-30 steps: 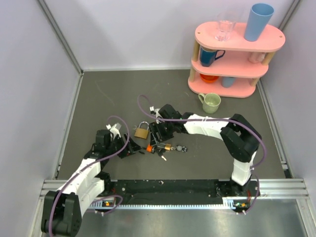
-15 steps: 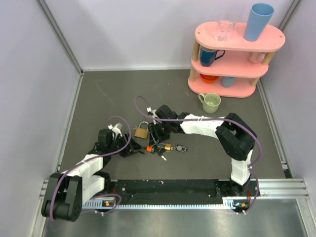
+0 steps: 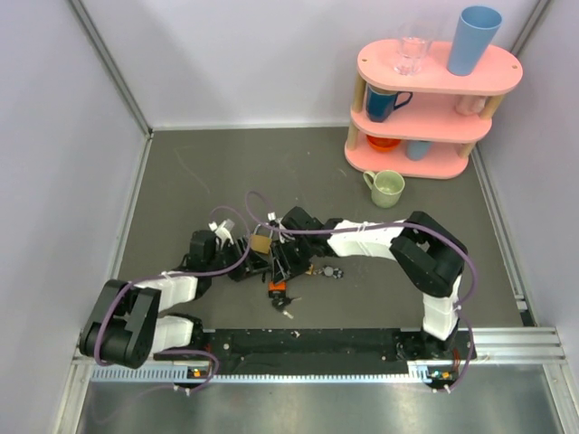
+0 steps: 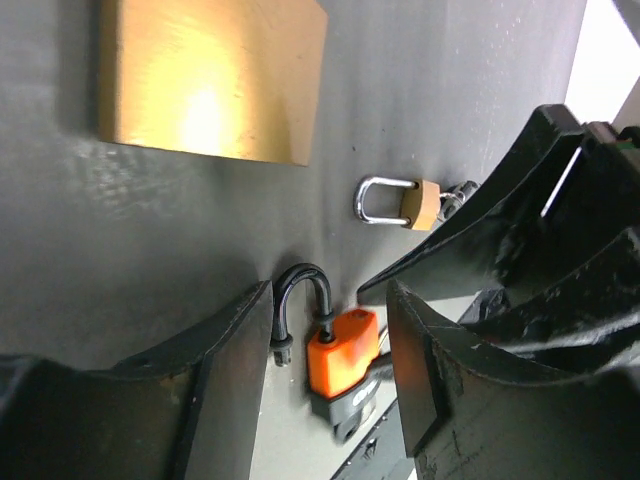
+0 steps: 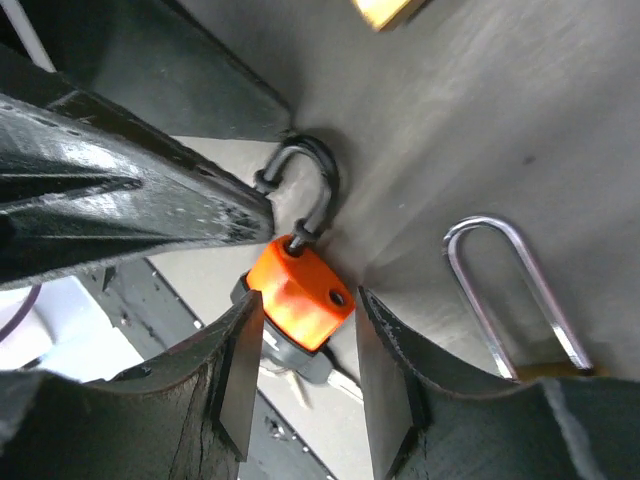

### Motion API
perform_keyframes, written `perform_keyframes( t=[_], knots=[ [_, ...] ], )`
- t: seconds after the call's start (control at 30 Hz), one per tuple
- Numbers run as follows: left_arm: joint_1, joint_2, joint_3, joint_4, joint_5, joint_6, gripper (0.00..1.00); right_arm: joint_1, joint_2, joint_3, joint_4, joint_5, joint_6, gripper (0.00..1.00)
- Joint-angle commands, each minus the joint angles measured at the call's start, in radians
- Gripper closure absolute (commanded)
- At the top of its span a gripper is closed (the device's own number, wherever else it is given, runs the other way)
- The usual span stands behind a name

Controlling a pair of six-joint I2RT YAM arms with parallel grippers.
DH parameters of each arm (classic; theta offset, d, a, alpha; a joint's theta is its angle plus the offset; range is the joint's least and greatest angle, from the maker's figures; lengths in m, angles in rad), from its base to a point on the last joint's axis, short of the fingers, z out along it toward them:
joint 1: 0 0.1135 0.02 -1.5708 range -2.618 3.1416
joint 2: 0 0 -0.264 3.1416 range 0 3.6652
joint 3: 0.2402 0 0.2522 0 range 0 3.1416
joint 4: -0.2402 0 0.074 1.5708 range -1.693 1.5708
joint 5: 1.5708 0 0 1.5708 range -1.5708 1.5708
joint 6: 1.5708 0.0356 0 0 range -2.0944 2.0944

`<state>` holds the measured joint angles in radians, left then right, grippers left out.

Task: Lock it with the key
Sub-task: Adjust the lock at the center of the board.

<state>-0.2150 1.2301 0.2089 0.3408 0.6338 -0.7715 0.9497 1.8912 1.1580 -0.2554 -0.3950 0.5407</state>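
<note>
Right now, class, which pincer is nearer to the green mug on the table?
Right. The right pincer lies left of the green mug, toward the bases, by the orange padlock. The left pincer reaches in from farther left.

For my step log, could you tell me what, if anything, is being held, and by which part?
Cannot be told. The orange padlock has its body between the jaws of the right gripper and the left gripper; contact is unclear.
</note>
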Motion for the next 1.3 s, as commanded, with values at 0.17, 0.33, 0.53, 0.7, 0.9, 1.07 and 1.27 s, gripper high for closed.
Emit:
perform_keyframes(
  t=[0.17,0.33,0.53,0.7,0.9,1.07,1.27],
  knots=[
    [-0.061,0.004,0.082,-0.038,-0.026,0.02,0.42,0.043,-0.07,-0.038,0.13,-0.012,0.088,0.59],
    [-0.061,-0.147,0.162,-0.282,-0.138,0.119,0.3,0.041,-0.116,-0.043,0.11,0.053,0.085,0.58],
    [-0.06,-0.302,0.198,-0.469,-0.134,0.179,0.28,0.034,-0.194,-0.08,0.093,0.126,0.116,0.58],
    [-0.061,-0.34,0.161,-0.502,-0.003,0.146,0.3,0.02,-0.248,-0.141,0.091,0.128,0.16,0.58],
    [-0.06,-0.379,0.118,-0.545,0.062,0.136,0.31,0.017,-0.27,-0.228,0.102,0.073,0.235,0.57],
    [-0.061,-0.319,0.072,-0.504,0.098,0.129,0.33,0.017,-0.253,-0.356,0.247,0.002,0.338,0.57],
    [-0.061,-0.224,0.066,-0.476,0.098,0.141,0.37,0.017,-0.204,-0.397,0.378,-0.047,0.395,0.57]
  ],
)
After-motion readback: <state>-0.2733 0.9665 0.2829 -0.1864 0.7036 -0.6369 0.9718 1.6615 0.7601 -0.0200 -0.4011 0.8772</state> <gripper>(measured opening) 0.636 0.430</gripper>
